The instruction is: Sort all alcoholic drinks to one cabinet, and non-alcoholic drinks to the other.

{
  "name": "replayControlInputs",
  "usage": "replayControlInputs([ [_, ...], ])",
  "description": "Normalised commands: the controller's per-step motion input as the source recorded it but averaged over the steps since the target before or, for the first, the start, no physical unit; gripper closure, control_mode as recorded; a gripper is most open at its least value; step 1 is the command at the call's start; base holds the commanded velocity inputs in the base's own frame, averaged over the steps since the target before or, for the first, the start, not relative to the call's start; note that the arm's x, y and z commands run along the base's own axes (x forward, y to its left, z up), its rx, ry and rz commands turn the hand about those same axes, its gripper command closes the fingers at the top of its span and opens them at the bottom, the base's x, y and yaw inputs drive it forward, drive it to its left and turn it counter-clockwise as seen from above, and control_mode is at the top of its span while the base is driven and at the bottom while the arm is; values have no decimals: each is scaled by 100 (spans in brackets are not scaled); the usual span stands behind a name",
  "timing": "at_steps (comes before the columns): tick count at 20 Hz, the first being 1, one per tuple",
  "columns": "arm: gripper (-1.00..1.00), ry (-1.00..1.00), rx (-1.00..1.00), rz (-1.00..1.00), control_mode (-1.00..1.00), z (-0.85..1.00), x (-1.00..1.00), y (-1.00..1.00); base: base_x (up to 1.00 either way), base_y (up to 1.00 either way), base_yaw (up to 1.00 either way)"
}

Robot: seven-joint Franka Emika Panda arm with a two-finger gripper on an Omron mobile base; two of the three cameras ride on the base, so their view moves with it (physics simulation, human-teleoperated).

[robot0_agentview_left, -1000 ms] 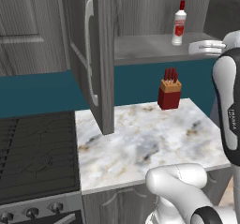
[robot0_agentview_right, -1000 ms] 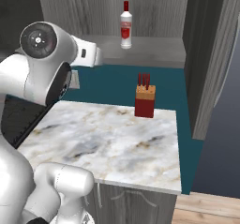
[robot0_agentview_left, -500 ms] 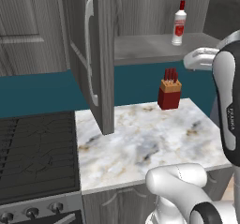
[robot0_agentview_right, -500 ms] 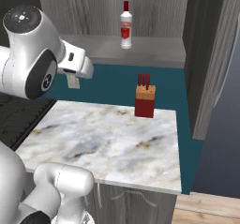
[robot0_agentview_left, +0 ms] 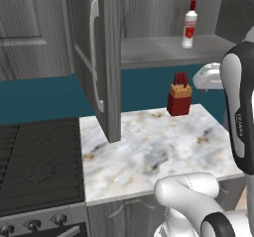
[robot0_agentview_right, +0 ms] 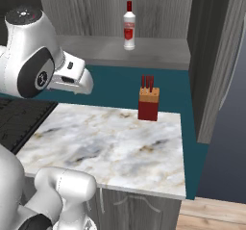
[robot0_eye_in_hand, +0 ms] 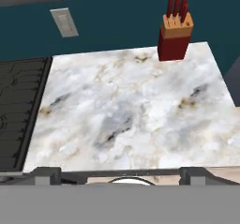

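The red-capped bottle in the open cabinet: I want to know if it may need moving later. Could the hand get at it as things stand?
Probably yes. The red-capped bottle stands alone near the front of the shelf, the cabinet door is swung wide, and nothing stands before it. The knife block sits lower, on the counter.

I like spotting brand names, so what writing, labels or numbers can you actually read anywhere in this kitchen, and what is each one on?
"FRANKA": small upright lettering on the robot arm, partly readable at best in the left base view.
Red label on the bottle in the open cabinet: too small and blurred to read.
Knife block, marble counter, stove and wall outlet: no text.
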Motion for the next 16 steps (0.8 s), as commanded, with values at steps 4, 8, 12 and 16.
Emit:
replayControlInputs([
  [4, -100, 0, -1, 0, -100, -40, -15, 0, 0, 0, 0],
  [8, -100, 4, 0, 0, -100, -28, 0, 0, 0, 0, 0],
  [12, -100, 0, 0, 0, 100, -8, -5, 0, -35, -7, 0],
  [16, -100, 0, 0, 0, 100, 0, 0, 0, -100, -9, 0],
])
